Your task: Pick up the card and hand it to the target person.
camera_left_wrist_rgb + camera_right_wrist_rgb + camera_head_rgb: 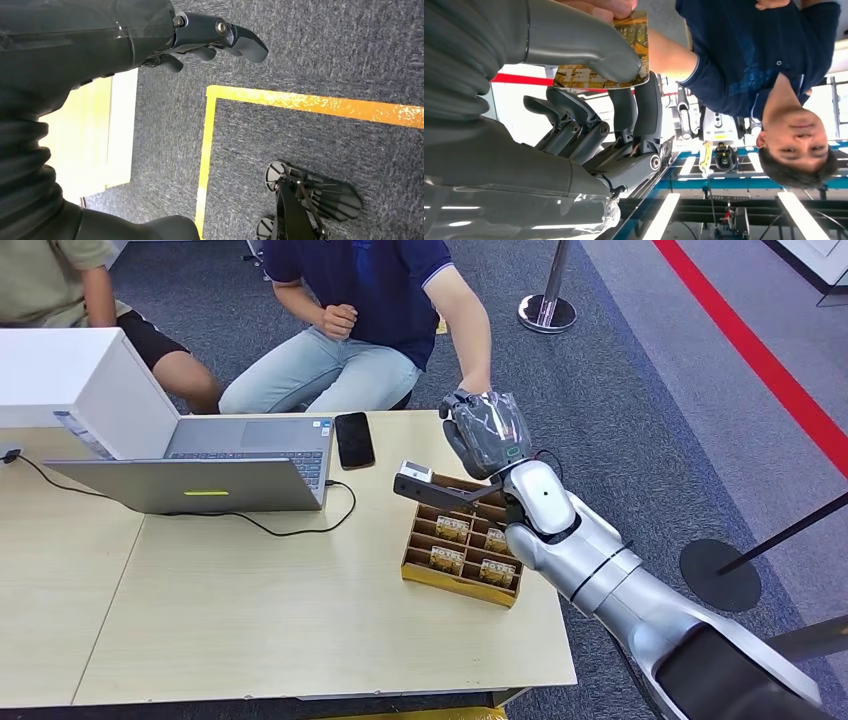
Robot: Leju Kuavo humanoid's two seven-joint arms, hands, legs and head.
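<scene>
My right hand (487, 430) is raised over the table's far edge, in front of the person in the navy shirt (370, 280). In the right wrist view the gold-patterned card (636, 37) is pinched between the thumb (584, 45) and the dark fingers (646, 110). The person's fingers (596, 6) touch the card's other end, and their arm (470, 330) reaches down to my hand. My left hand (200, 35) hangs over the carpet, holding nothing, fingers loosely apart.
A cardboard card tray (455, 585) with several cards sits on the table (250, 610) under my right forearm. A laptop (220, 465), a phone (354, 439) and a white box (70, 375) lie to the left. A second person (60, 280) sits far left. Stanchion bases (546, 312) stand on the floor.
</scene>
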